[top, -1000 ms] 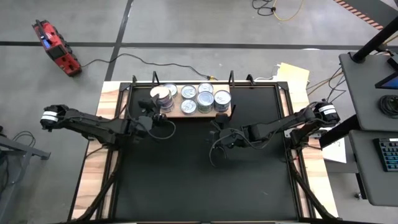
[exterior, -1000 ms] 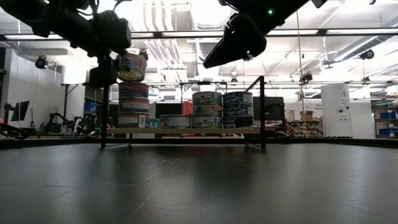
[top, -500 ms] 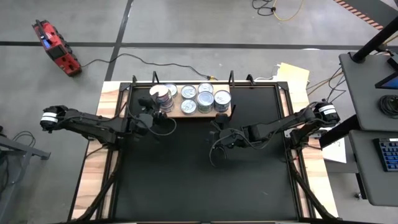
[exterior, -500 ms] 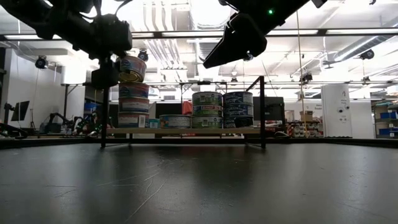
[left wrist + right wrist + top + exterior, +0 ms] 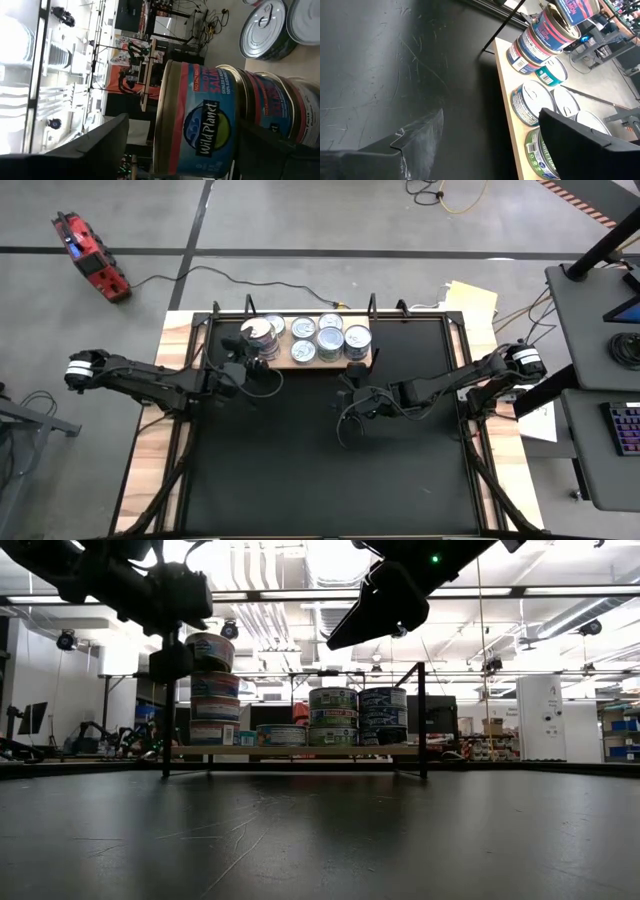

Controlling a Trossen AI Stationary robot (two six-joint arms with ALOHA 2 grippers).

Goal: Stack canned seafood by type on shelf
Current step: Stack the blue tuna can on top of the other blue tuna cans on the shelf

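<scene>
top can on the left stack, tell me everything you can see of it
The top can is a short round metal tin with a gold-toned rim and a blue and red label reading Wild Planet, with salmon printed on it. It sits tilted on the tall stack at the left end of the shelf, resting on a like-labelled can beneath. The left gripper is open around it, one finger on each side; whether they touch it cannot be told.

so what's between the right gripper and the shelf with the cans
Nothing. In the high view the right gripper hangs over bare black table, just in front of the shelf; the strip between them is bare.
</scene>
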